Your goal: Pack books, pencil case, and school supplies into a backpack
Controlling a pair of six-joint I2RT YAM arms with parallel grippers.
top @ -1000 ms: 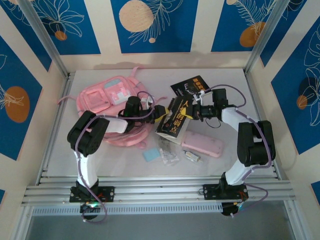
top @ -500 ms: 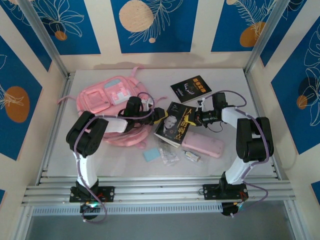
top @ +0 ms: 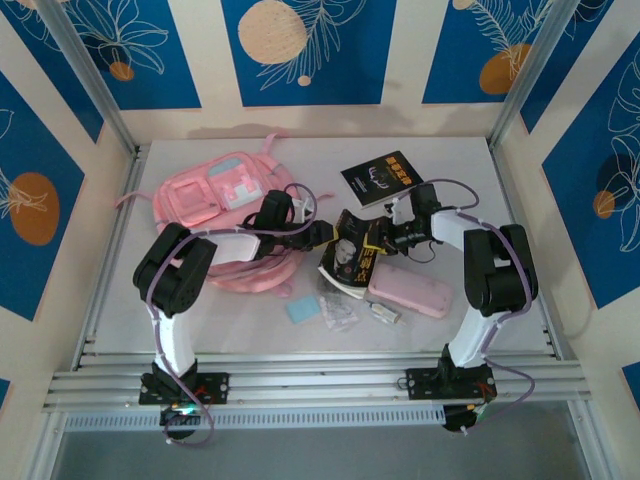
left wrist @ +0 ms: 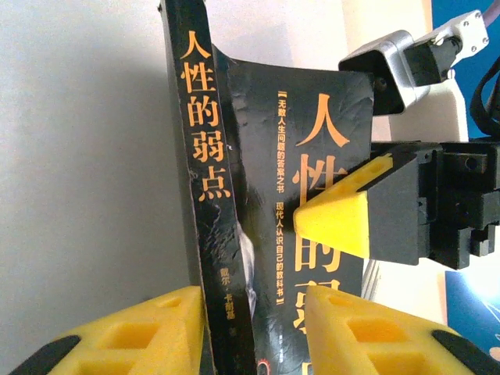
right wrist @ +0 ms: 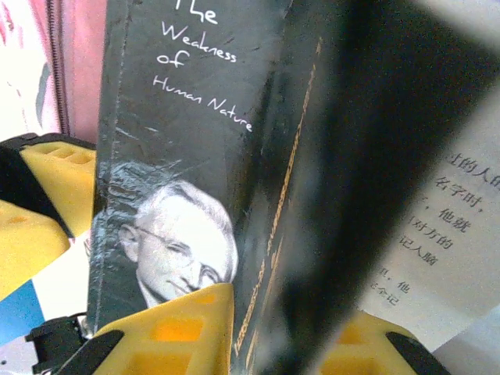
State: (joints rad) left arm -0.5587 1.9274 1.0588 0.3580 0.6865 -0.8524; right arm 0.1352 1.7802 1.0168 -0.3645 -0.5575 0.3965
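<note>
Left hand (top: 320,232) and right hand (top: 388,240) meet over mid-bench, each clamped on the same book (top: 352,258) from opposite sides.

Nearest the arm bases, a row of small supplies lies on the bench (top: 200,320): a light blue pad (top: 300,310), a clear bag (top: 338,313) just right of it, and a whitish tube (top: 383,313) next along. The pencil case (top: 410,291) lies just behind the tube, its left end under the held book's lower corner; whether they touch cannot be told.

Left wrist view: the left hand's yellow fingers (left wrist: 148,332) straddle the spine, and a yellow finger of the right hand (left wrist: 344,219) presses on the front cover, which bows away from the spine. Right wrist view: the right hand (right wrist: 266,336) grips the edge below the cover portrait (right wrist: 176,242).

Farther back, the backpack (top: 215,200) lies left of centre, under the left forearm. A second book (top: 378,178) lies flat behind the right hand.
</note>
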